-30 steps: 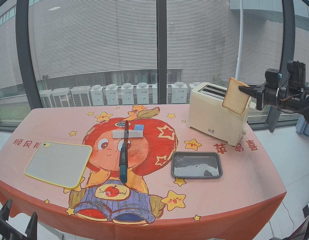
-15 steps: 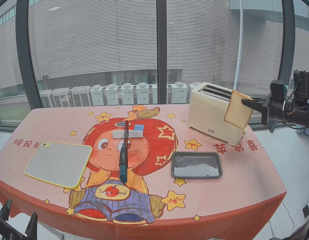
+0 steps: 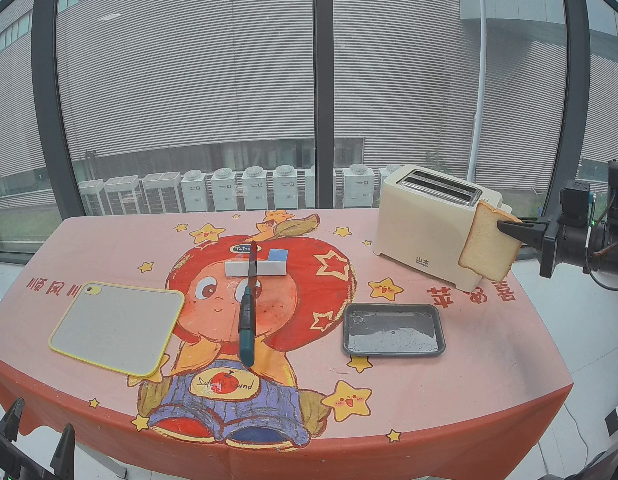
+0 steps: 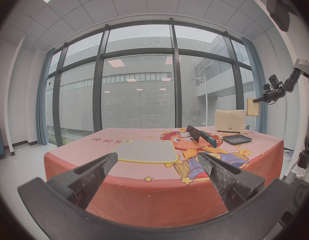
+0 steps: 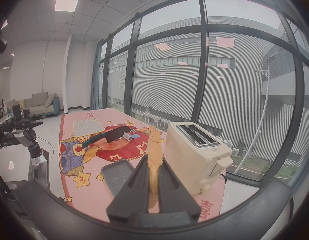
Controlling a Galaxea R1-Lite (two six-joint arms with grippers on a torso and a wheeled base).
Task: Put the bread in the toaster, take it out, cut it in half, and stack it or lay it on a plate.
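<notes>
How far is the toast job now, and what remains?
Nothing looks finished. In hand: the right hand holds the bread slice in the air beside the toaster, whose slots are empty; whether it was toasted I cannot tell. Left: cutting, since the knife lies untouched and the cutting board is bare, then plating on the empty tray.

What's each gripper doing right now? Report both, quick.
Left gripper: open, empty.
Right gripper: shut on the bread slice, held in the air beside the toaster.
</notes>
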